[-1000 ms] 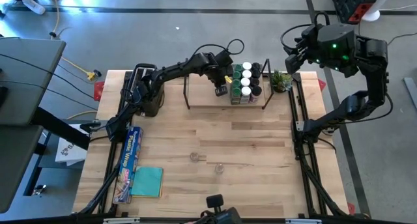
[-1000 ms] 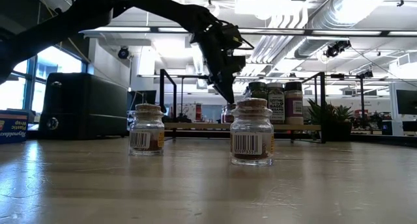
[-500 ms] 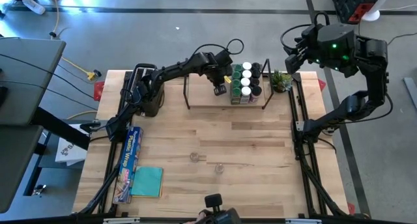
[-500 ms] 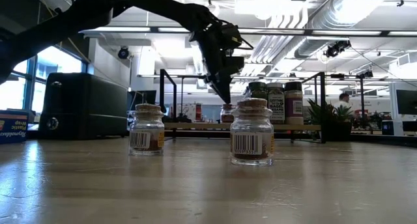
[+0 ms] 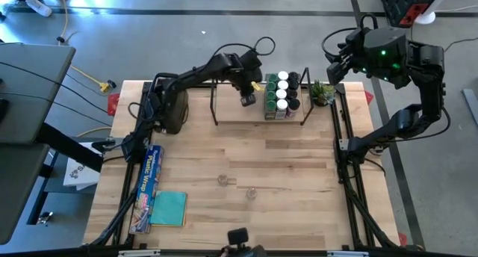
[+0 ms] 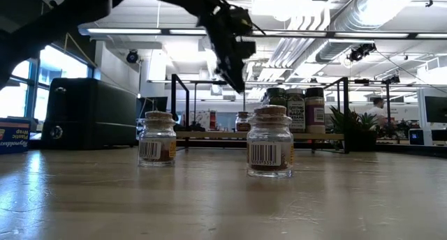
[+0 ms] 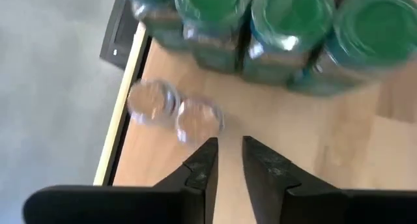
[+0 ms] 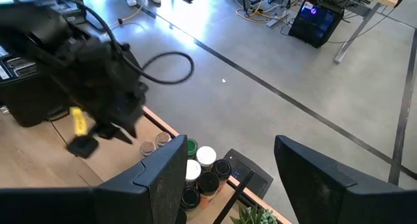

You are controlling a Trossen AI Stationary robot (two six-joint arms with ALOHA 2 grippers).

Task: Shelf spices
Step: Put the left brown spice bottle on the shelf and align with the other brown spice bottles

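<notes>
Spices just beyond left gripper fingertips.

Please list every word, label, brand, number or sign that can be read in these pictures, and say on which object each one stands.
"Plastic Wrap": on the long blue box at the table's left edge, high view.
Barcodes without readable digits: on the two cork-topped jars in front, low view.
Labels on the shelf jars: too small to read.
Blue box edge at far left, low view: lettering blurred, not readable.
</notes>
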